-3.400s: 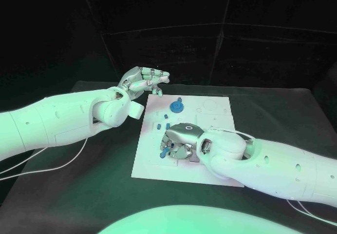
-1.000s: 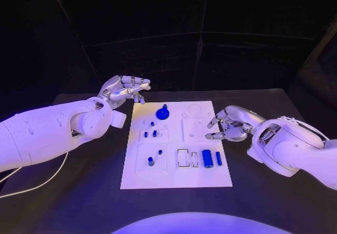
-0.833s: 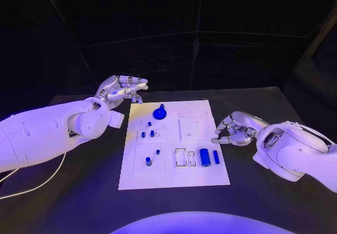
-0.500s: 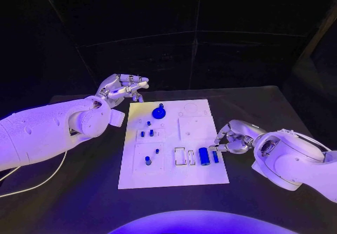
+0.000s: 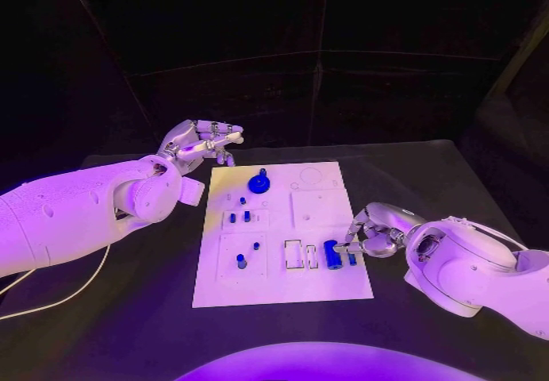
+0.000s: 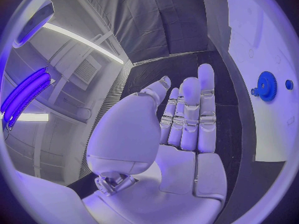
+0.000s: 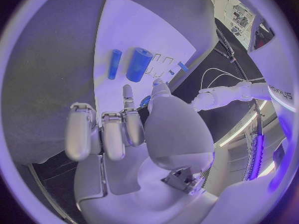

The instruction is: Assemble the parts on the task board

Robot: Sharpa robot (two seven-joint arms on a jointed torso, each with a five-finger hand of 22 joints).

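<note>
The right hand (image 5: 372, 236) hangs low at the right edge of the task board (image 5: 320, 210), near that edge's middle, its silver fingers curled inward with nothing between them; its fingertips (image 7: 127, 92) point toward two blue parts that lie just ahead of them without touching. The left hand (image 5: 201, 144) is raised beyond the board's far left corner, over the black table (image 5: 137, 317), its fingers (image 6: 187, 109) loosely bent and apart around nothing.

The task board is a flat, white, rectangular plate in the middle of the tabletop, marked with thin outlines of squares and circles. Nearest the right hand lie a thick, smooth blue cylinder (image 5: 332, 254) on its side and, just beside it toward the board's right edge, a thinner blue rod (image 5: 351, 255), also lying flat and parallel to it. To the left of the cylinder are two narrow rectangular slots (image 5: 301, 255) side by side. Near the board's far edge, left of centre, stands one round blue gear (image 5: 259, 184) with a toothed rim, with a small blue part beside it at its far side. Along the left half of the board I count five small blue pegs: one (image 5: 243, 202) below the gear, two (image 5: 239, 217) side by side under it, and two more (image 5: 248, 254) toward the near left corner. Whether each peg is seated in a hole cannot be told.

A thin white cable (image 5: 63, 298) trails over the table under the left arm.
</note>
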